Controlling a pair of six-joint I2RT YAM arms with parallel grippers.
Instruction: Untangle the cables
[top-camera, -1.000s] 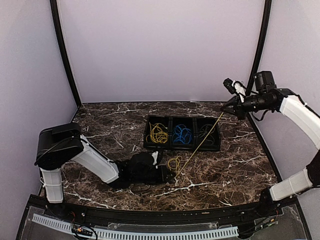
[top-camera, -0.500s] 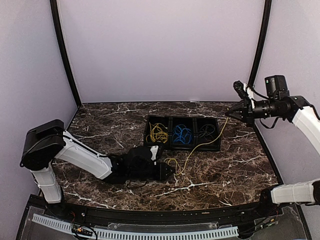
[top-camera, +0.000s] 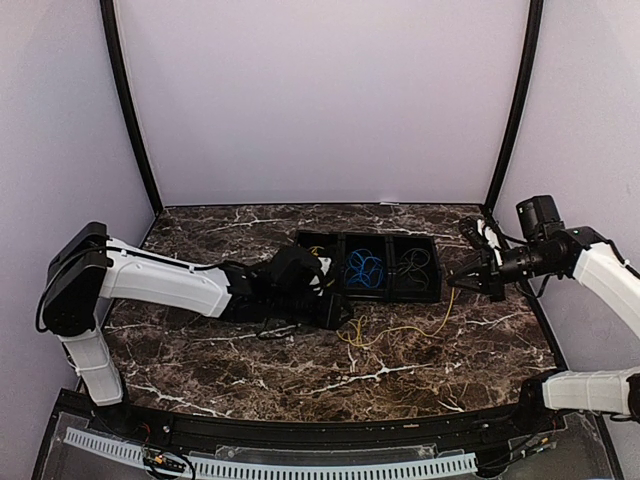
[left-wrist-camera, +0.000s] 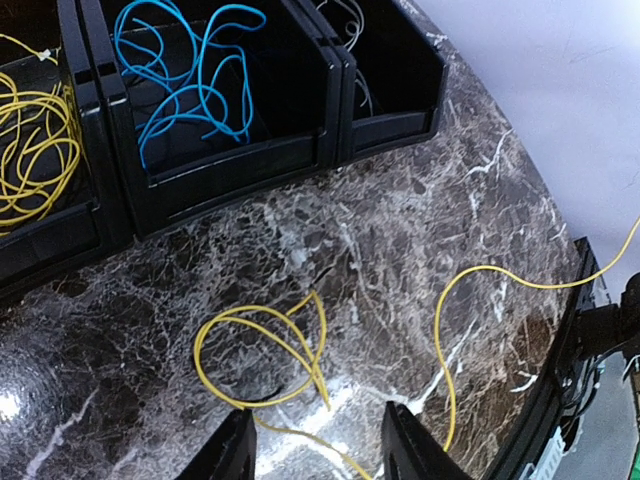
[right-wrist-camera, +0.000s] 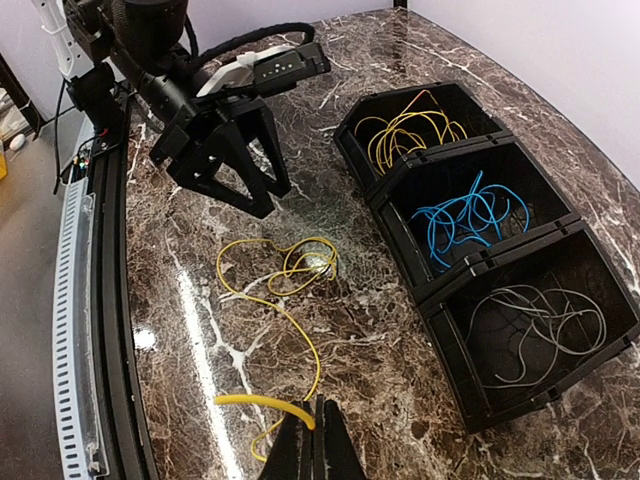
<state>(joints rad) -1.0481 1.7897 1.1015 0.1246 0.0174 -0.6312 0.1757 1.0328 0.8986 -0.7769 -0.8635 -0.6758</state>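
Black right gripper is pinched tight on one end of a thin yellow cable. Rest of it lies in loose loops on the dark marble table. Left gripper hangs just above the loops, jaws apart, holding nothing. Black 3-part plastic bin nearby has a yellow coil, blue coil & grey coil, one per part.

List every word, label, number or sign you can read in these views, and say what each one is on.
No text can be read in any view.
Black bins: no labels or numbers.
White cover on the left arm: a row of small dark marks, too small to read.
Marble table and yellow cable: no print.
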